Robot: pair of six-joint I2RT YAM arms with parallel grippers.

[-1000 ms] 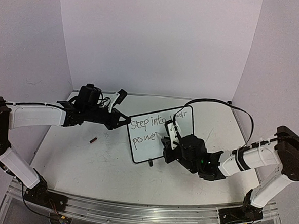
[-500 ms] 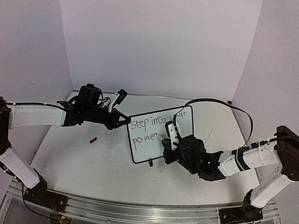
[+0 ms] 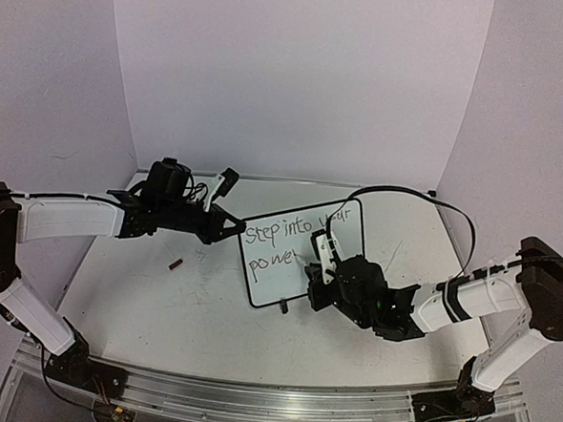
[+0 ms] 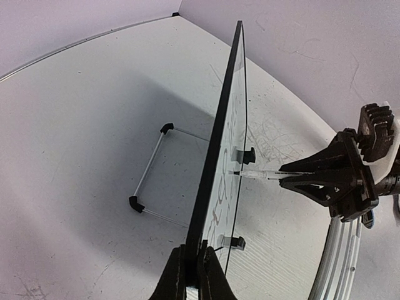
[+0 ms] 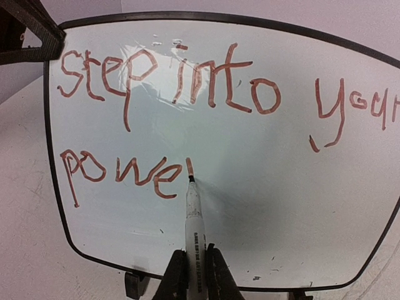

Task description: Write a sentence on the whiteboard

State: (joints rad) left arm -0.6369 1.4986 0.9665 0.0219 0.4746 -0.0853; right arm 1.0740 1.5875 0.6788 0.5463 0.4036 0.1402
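tabletop first: the wide, scuffed white tabletop (image 3: pixel 161 304) carries everything. near its middle stands the small rectangular whiteboard with the thin black frame (image 3: pixel 275 280), propped close to upright on a thin wire stand (image 4: pixel 150 181) so its face looks toward your right arm.

your left gripper (image 3: pixel 229 224) is clenched on the board's left edge with the frame pinched between its fingers. i'd say that grip is there to brace the board, so pen pressure can't push it back or tip it.

your right gripper (image 3: pixel 314 270) is clamped around the barrel of a slim white marker with a dark tip (image 5: pixel 192 222). it holds the marker low and lengthwise, so the nib meets the surface almost square.

now the sentence (image 5: pixel 187 81), in thin dark handwriting: the top line reads "step into your" and the second reads "powe". the nib is touching the board just right of that "e", at the foot of a short upright stroke. my read is the "r" is under way and little remains after it.

left of the board a small dark piece (image 3: pixel 175 263) lies on the table, well apart from it. it may be the cap, but it's too small to tell.
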